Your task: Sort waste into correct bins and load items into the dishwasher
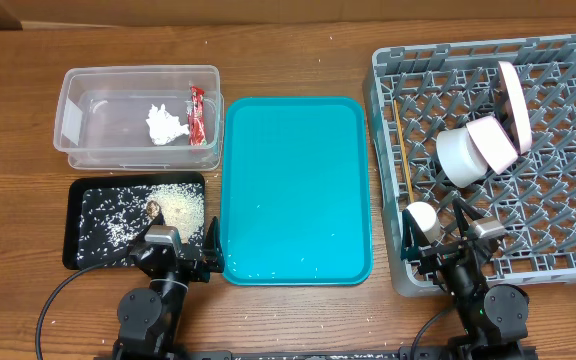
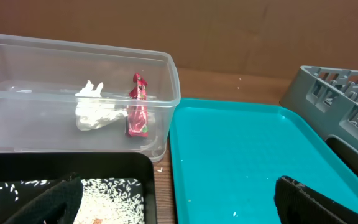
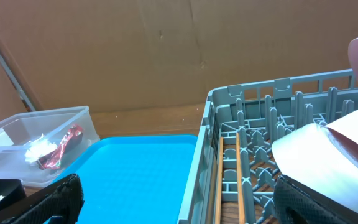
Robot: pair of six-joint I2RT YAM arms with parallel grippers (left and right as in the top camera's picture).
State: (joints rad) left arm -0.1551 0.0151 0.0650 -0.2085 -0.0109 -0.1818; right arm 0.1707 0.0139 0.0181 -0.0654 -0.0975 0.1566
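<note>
One crumpled white napkin (image 1: 165, 125) and one red wrapper (image 1: 196, 115) lie side by side in the clear tub (image 1: 138, 72). Loose rice (image 1: 180, 205) and a brown scrap (image 1: 155, 208) sit in the black tray (image 1: 72, 225) in front of it. The grey dish rack (image 1: 380, 100) holds two pink dishes (image 1: 515, 105) on edge, one bowl (image 1: 478, 150), one white cup (image 1: 423, 217) and two chopsticks (image 1: 401, 150). The teal tray (image 1: 298, 190) lies between. The left gripper (image 2: 179, 208) and right gripper (image 3: 185, 208) are both spread wide and hold nothing.

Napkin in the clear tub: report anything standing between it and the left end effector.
The black tray of rice lies low between the left end effector and the clear tub; the tub's near wall fronts the napkin. Open from above.
</note>
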